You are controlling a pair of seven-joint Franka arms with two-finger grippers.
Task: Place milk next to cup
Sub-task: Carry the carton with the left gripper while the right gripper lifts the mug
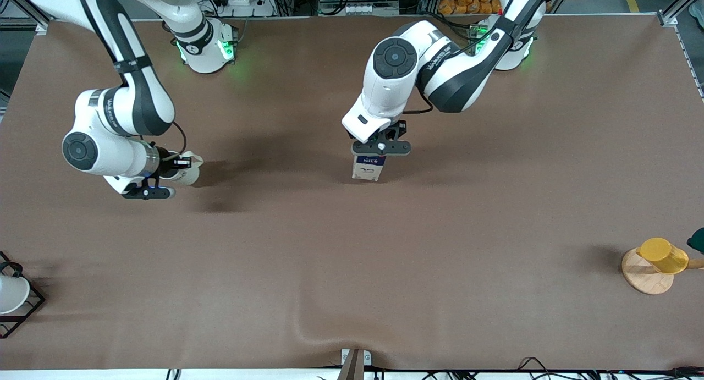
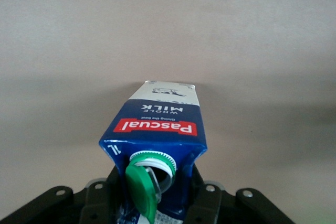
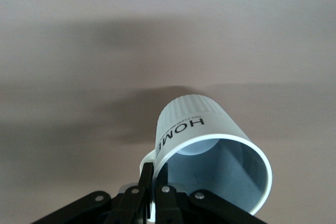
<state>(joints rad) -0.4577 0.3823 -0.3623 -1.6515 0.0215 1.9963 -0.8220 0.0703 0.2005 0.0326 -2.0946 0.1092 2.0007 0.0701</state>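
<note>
Nearest the camera we see 1 yellow cup [image 1: 664,254] on a round wooden coaster [image 1: 641,271] at the left arm's end of the surface [image 1: 352,248], and 1 plain white cup [image 1: 11,293] in a black wire rack [image 1: 25,308] at the right arm's end. We count 1 milk [image 1: 368,168], its green cap [image 2: 143,187] flipped up, clenched upright by the left end effector [image 1: 381,147] mid-surface. The right end effector [image 1: 147,191] grips 1 cup [image 1: 187,170], showing nothing inside, by its rim.
</note>
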